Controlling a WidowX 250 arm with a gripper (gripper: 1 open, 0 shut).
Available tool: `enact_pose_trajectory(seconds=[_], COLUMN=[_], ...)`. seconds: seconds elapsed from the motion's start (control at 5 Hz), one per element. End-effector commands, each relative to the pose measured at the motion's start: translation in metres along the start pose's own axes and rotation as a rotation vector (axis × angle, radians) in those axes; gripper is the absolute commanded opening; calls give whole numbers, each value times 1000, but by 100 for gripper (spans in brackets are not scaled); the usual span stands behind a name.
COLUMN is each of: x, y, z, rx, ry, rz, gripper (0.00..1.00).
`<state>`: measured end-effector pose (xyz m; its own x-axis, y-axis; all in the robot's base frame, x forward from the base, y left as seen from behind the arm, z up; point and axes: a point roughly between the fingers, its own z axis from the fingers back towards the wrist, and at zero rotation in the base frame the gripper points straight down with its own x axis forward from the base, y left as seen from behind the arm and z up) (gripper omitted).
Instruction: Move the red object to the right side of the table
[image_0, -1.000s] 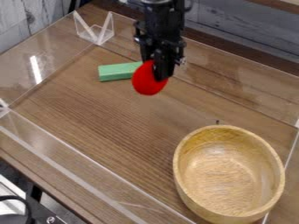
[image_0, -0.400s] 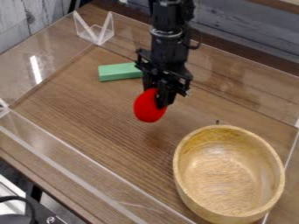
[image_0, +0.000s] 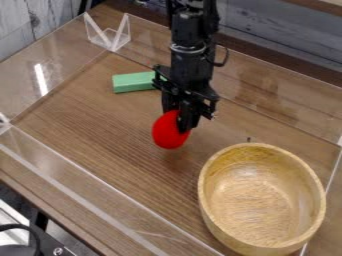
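Start with the table (image_0: 80, 150), your wood-grain surface boxed in by clear acrylic walls; everything else I'll place against the wooden bowl (image_0: 262, 195), which sits at the near right corner. The arm comes down from the top of the view, up and left of the bowl, and its gripper (image_0: 183, 118) is clamped on the red object (image_0: 167, 131) — you can see the dark jaws pinching its upper right side. The green block (image_0: 132, 82) lies well apart from the bowl, far up and to the left. What has changed over the last second: the red object was next to that green block, and it now hangs lower and closer to the bowl, just left of its rim, seemingly close to the wood — I can't tell whether it touches. For your task, that reads as the carry being well under way; a release now would arguably leave it mid-table, so keep heading right, clear of the bowl.
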<state>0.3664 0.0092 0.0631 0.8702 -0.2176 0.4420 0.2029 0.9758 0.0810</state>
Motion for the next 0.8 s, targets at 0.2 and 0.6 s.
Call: enact_pose_trajectory(seconds=[0.2,0.6], x=[20,21], y=[6,11], z=[32,36], rx=[31,52], ry=[-129,-177], rz=[23,50], gripper=[0,0])
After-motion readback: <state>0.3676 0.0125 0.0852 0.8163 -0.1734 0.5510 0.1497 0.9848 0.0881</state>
